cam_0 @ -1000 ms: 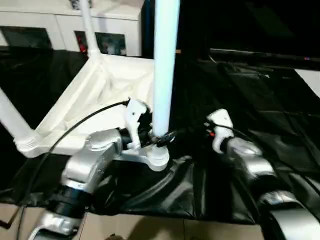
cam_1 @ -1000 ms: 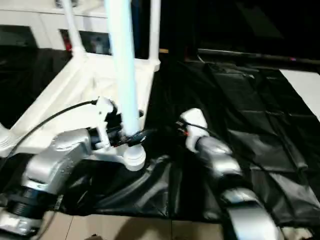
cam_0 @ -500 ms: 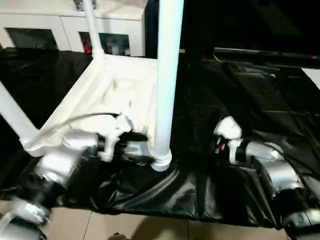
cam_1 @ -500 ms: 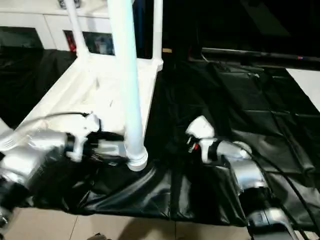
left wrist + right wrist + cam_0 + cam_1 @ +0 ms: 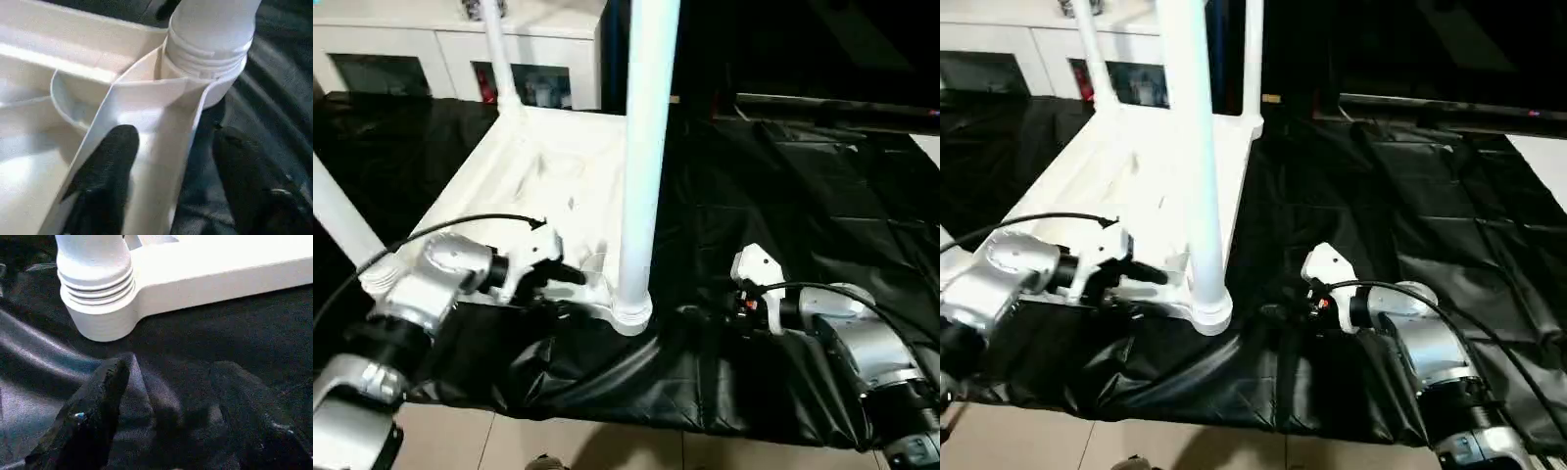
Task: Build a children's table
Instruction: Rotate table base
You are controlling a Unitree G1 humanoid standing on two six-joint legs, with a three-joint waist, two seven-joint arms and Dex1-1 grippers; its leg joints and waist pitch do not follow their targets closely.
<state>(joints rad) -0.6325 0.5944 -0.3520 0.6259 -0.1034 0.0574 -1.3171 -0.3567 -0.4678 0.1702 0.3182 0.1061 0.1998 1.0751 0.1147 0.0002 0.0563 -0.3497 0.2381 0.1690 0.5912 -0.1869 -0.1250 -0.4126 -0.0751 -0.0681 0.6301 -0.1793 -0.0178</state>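
Floor: at the very front I see a strip of pale tiled floor (image 5: 607, 446), with the edge of the black sheet (image 5: 783, 294) hanging over it.
Left end effector: my left end effector (image 5: 164, 161) straddles the near rim of the table top right beside the corner socket; one black finger (image 5: 105, 171) lies inside the rim against the white plastic, the other sits outside over the black sheet. The jaws stand part open around the wall, and I cannot tell whether they are pressing on it.
Right end effector: my right end effector (image 5: 166, 421) hovers low over the black sheet just short of the same corner socket, both fingers spread apart and nothing between them.
Near corner socket: the round corner socket (image 5: 631, 315) rests on the sheet between my two arms, with ridged rings showing at the base of the leg.
Near leg: a white leg (image 5: 644, 137) stands upright in that socket and runs out of the top of the head view.
Table top: the table top (image 5: 543, 176) lies upside down on the black sheet, ribbed underside up, reaching away from me toward the left.
Other legs: a second leg (image 5: 497, 49) rises from the far left corner, a third leg (image 5: 1253, 54) from the far right corner, and a fourth leg (image 5: 337, 220) slants up at the near left.
Background: a white cabinet (image 5: 431, 54) with glass doors stands behind the sheet.
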